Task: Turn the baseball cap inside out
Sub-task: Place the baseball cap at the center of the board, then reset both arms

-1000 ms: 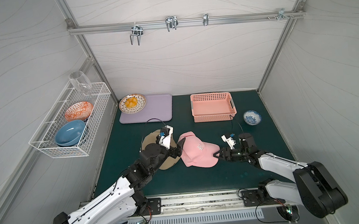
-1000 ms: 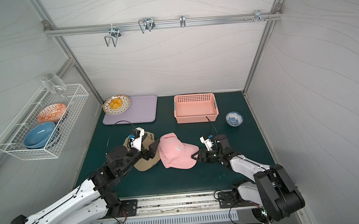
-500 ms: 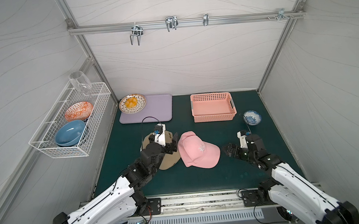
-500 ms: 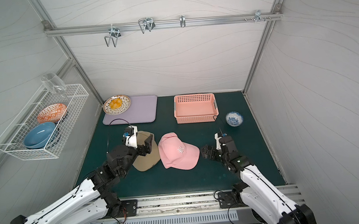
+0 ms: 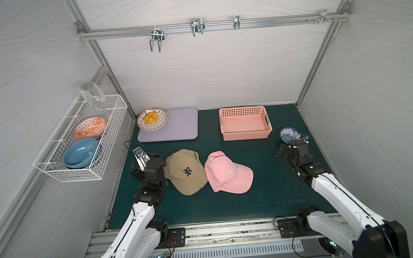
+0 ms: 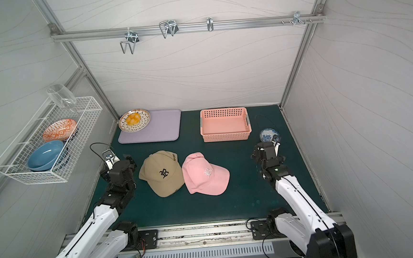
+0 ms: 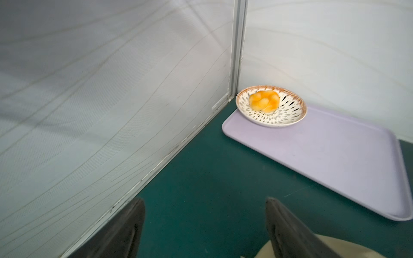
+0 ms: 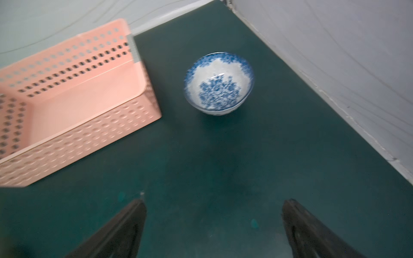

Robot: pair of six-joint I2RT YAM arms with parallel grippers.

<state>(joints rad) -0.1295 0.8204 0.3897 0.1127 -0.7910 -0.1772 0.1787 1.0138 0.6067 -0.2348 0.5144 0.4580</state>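
Observation:
Two baseball caps lie crown up, logos showing, side by side on the green mat in both top views: a tan cap (image 5: pixel 186 171) (image 6: pixel 162 171) and a pink cap (image 5: pixel 228 173) (image 6: pixel 205 174). My left gripper (image 5: pixel 143 162) (image 6: pixel 116 163) (image 7: pixel 205 202) is open just left of the tan cap, near the left wall. A sliver of the tan cap (image 7: pixel 324 244) shows beside one finger in the left wrist view. My right gripper (image 5: pixel 292 146) (image 6: pixel 266 148) (image 8: pixel 214 202) is open over bare mat, well right of the pink cap. Neither holds anything.
A blue-and-white bowl (image 5: pixel 288 133) (image 8: pixel 219 83) sits just beyond the right gripper, with a pink basket (image 5: pixel 245 123) (image 8: pixel 73 100) to its left. A lilac tray (image 5: pixel 172 124) (image 7: pixel 324 152) carries a plate with a bun (image 5: pixel 152 118). A wire rack (image 5: pixel 82 140) hangs on the left wall.
The right gripper left the pink cap's brim, opened wide and drew back to the right. The left gripper moved off the tan cap toward the left wall. The caps lie uncovered.

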